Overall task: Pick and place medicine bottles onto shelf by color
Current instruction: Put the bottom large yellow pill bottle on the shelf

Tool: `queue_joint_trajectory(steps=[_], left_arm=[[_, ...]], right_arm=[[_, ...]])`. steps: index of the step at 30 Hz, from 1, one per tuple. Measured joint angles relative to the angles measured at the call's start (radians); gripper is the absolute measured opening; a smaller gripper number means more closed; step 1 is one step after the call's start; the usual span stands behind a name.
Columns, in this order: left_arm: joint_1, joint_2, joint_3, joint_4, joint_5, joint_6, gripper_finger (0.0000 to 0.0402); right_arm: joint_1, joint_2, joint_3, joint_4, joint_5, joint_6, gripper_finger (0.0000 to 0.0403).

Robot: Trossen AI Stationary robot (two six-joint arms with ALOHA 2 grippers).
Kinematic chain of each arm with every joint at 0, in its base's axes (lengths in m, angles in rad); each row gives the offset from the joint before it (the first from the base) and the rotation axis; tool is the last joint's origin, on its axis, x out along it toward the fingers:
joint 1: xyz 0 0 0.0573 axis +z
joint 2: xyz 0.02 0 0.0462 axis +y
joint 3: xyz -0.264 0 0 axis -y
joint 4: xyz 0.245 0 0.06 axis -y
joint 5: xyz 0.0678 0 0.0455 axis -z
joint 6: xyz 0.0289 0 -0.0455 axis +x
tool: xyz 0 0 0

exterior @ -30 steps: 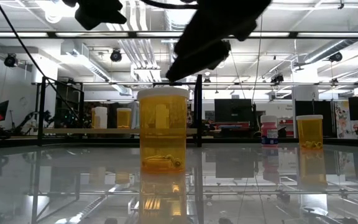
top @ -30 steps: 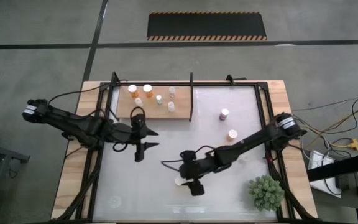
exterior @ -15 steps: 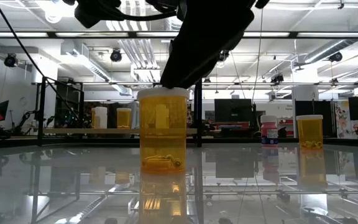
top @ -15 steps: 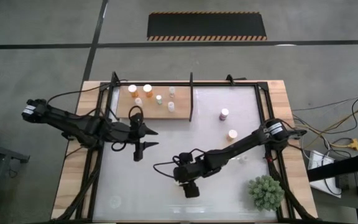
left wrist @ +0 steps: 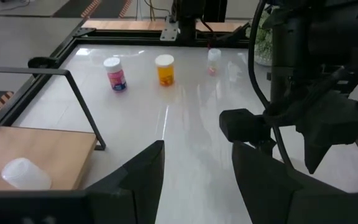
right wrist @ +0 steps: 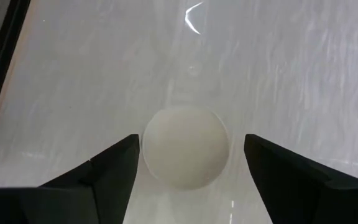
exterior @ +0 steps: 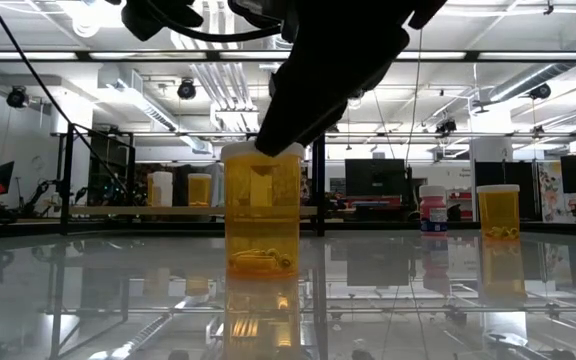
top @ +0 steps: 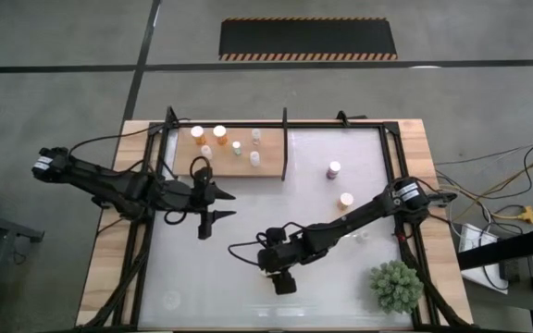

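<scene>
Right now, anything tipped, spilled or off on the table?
Nothing stands out. The orange bottle under the right hand stands upright with its cap on. The bottles on the shelf and the other three on the white tabletop look upright. Left hand waits open by the shelf.

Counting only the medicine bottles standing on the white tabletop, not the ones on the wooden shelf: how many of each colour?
orange bottles: 2, one under the right gripper, one near the purple
purple bottle: 1
clear bottle: 1
Total: 4
</scene>
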Motion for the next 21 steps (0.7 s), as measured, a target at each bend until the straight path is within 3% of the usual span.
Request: queue_joint_trajectory(steps=[21], left_arm=[[0.0,0.0,-0.001,0.0,-0.005,0.001,0.0171]], right_arm=[[0.0,0.034,-0.002,0.023,0.027,-0.014,0.0201]])
